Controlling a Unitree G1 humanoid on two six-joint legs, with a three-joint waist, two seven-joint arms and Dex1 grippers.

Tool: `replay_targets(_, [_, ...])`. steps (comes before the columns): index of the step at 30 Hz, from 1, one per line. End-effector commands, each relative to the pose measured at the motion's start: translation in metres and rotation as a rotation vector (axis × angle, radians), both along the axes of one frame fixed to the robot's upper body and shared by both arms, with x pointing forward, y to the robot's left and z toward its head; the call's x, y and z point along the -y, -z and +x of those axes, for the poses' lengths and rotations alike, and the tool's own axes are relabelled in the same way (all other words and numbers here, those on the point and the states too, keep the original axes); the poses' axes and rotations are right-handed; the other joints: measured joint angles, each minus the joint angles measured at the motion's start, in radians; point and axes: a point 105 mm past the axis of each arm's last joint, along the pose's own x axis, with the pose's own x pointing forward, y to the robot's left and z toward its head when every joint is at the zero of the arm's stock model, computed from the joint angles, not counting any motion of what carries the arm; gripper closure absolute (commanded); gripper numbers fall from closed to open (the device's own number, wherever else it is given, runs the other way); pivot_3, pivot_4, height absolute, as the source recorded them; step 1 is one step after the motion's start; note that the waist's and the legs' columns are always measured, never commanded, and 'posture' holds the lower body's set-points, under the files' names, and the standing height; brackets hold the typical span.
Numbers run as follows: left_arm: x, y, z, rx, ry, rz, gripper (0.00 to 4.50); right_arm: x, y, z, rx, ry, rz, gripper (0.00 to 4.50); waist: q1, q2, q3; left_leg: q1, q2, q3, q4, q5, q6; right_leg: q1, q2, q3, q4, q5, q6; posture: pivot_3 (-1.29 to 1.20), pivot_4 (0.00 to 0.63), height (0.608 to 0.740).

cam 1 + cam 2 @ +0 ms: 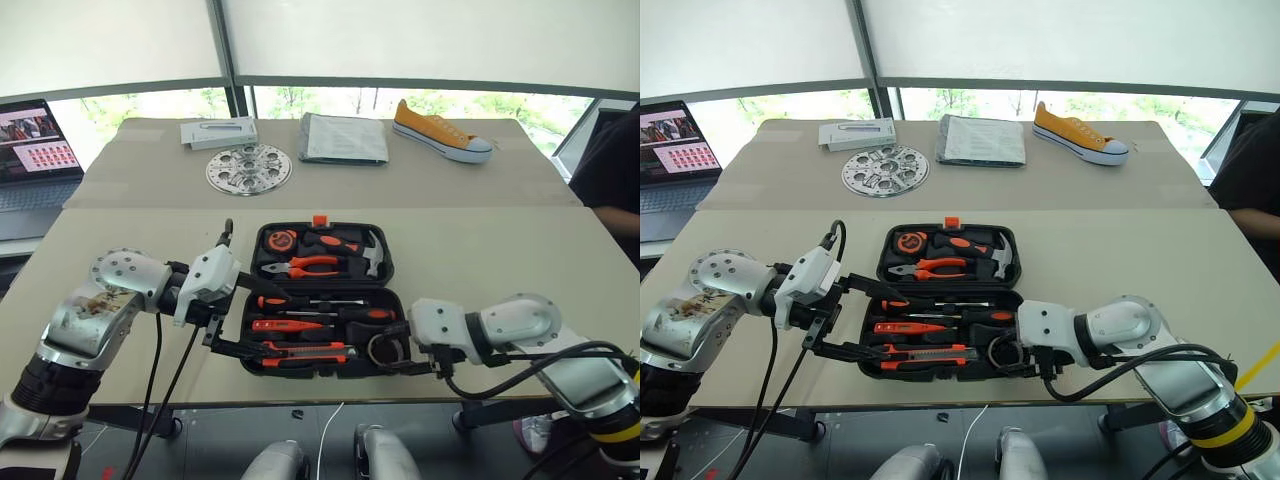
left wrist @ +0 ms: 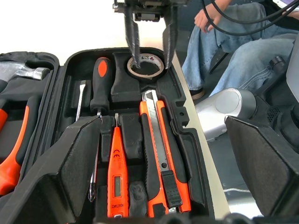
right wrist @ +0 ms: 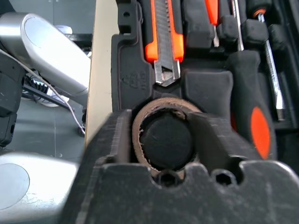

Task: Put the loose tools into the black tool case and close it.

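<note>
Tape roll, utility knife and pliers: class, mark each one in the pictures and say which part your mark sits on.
Tape roll (image 2: 145, 66): left wrist view, on its top rim.
Utility knife (image 2: 160, 154): left wrist view, on its metal blade slider.
Pliers (image 1: 318, 264): left eye view, on an orange handle.

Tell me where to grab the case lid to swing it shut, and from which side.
Take the lid by its far edge, beside the orange latch, coming from the window side and folding it toward the robot. The case lies open flat with the hinge across its middle, so that far edge probably gives most leverage. The pliers and hammer sit in the lid; lift slowly.
</note>
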Motion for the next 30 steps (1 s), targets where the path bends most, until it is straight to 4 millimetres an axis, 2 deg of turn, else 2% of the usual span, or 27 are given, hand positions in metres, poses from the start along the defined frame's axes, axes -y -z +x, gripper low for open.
replay_targets(1, [-0.004, -0.004, 0.008, 0.033, -0.054, 0.001, 0.0, 0.003, -0.024, 0.003, 0.012, 0.035, 0.077, 0.42, -0.001, 0.0, 0.0, 0.0, 0.0, 0.0, 0.0, 0.0, 0.0, 0.0, 0.0, 0.0, 0.0, 0.0, 0.0, 0.0, 0.15, 0.737])
replay_targets(2, [-0.006, -0.004, 0.011, 0.034, -0.084, -0.002, 0.0, 0.006, -0.031, 0.008, 0.022, 0.068, 0.101, 0.09, -0.001, 0.0, 0.0, -0.001, -0.001, 0.0, 0.0, 0.0, 0.0, 0.0, -0.001, 0.001, 0.0, 0.0, 0.0, 0.0, 0.15, 0.737])
replay_targets(4, [-0.015, -0.004, 0.02, 0.038, -0.16, -0.021, 0.0, 0.018, -0.046, 0.019, 0.014, 0.17, 0.168, 0.09, -0.002, 0.0, 0.0, 0.0, -0.001, 0.001, 0.001, 0.0, 0.0, 0.0, -0.001, 0.001, 0.0, 0.0, 0.0, 0.0, 0.15, 0.737])
replay_targets(5, [-0.022, -0.004, 0.025, 0.039, -0.211, -0.046, 0.25, 0.026, -0.053, 0.026, 0.014, 0.225, 0.206, 0.25, -0.002, 0.0, 0.0, 0.0, 0.0, 0.001, 0.001, 0.0, 0.0, 0.0, 0.0, 0.001, 0.0, 0.0, 0.0, 0.0, 0.15, 0.737])
replay_targets(8, [-0.048, 0.01, 0.034, 0.016, -0.33, -0.042, 1.04, 0.048, -0.06, 0.037, 0.012, 0.347, 0.254, 1.09, -0.001, 0.0, 0.0, 0.001, 0.001, 0.0, 0.0, 0.0, 0.0, 0.0, 0.001, 0.001, 0.001, 0.0, -0.001, 0.0, 0.15, 0.737])
replay_targets(9, [-0.056, 0.017, 0.036, 0.017, -0.365, -0.014, 1.5, 0.057, -0.058, 0.04, 0.019, 0.381, 0.246, 1.54, -0.002, 0.0, 0.0, 0.001, 0.001, 0.0, -0.001, 0.0, 0.0, 0.0, 0.001, 0.001, 0.001, 0.0, -0.001, 0.0, 0.15, 0.737])
replay_targets(12, [-0.071, 0.032, 0.04, 0.02, -0.427, 0.036, 2.46, 0.074, -0.046, 0.049, 0.048, 0.454, 0.21, 2.51, -0.001, 0.0, 0.0, 0.001, 0.001, 0.0, -0.002, 0.0, 0.0, 0.0, 0.001, 0.0, 0.0, 0.0, -0.001, 0.0, 0.15, 0.737])
replay_targets(16, [-0.077, 0.046, 0.048, 0.039, -0.476, 0.066, 3.8, 0.078, -0.027, 0.057, 0.087, 0.466, 0.164, 3.83, 0.0, 0.0, 0.0, 0.0, -0.001, 0.001, 0.0, 0.0, 0.0, -0.001, 0.0, 0.0, 0.0, 0.0, -0.001, 0.0, 0.15, 0.737])
replay_targets(17, [-0.077, 0.052, 0.051, 0.042, -0.491, 0.07, 4.3, 0.077, -0.019, 0.061, 0.105, 0.457, 0.145, 4.35, 0.0, 0.0, 0.0, 0.0, -0.001, 0.001, 0.0, 0.0, 0.0, 0.0, -0.001, 0.0, 0.0, 0.0, 0.0, 0.0, 0.15, 0.737])
replay_targets(18, [-0.077, 0.056, 0.053, 0.044, -0.499, 0.073, 4.47, 0.076, -0.014, 0.064, 0.119, 0.448, 0.133, 4.5, 0.0, 0.0, 0.0, 0.001, 0.0, 0.001, 0.0, 0.0, 0.0, 0.001, -0.001, 0.0, 0.0, 0.0, 0.0, 0.0, 0.15, 0.737])
replay_targets(23, [-0.057, 0.069, 0.052, 0.031, -0.468, 0.051, 4.47, 0.058, 0.002, 0.074, 0.197, 0.361, 0.09, 4.5, -0.003, 0.0, 0.0, 0.001, 0.0, 0.002, 0.0, 0.0, 0.0, 0.0, 0.0, 0.001, 0.001, 0.0, 0.0, 0.0, 0.15, 0.737])
replay_targets(27, [-0.044, 0.073, 0.041, 0.025, -0.399, 0.046, 4.47, 0.042, -0.003, 0.072, 0.209, 0.287, 0.127, 4.5, -0.001, 0.0, 0.0, 0.001, 0.0, 0.002, 0.0, 0.0, 0.0, -0.001, 0.0, 0.001, 0.001, 0.0, -0.001, 0.0, 0.15, 0.737])
replay_targets(30, [-0.037, 0.067, 0.039, 0.021, -0.383, 0.011, 4.47, 0.029, -0.01, 0.062, 0.205, 0.212, 0.159, 4.5, -0.002, 0.0, 0.0, 0.0, -0.001, 0.001, 0.0, 0.0, 0.0, -0.001, 0.0, 0.0, 0.0, 0.0, 0.0, 0.0, 0.15, 0.737])
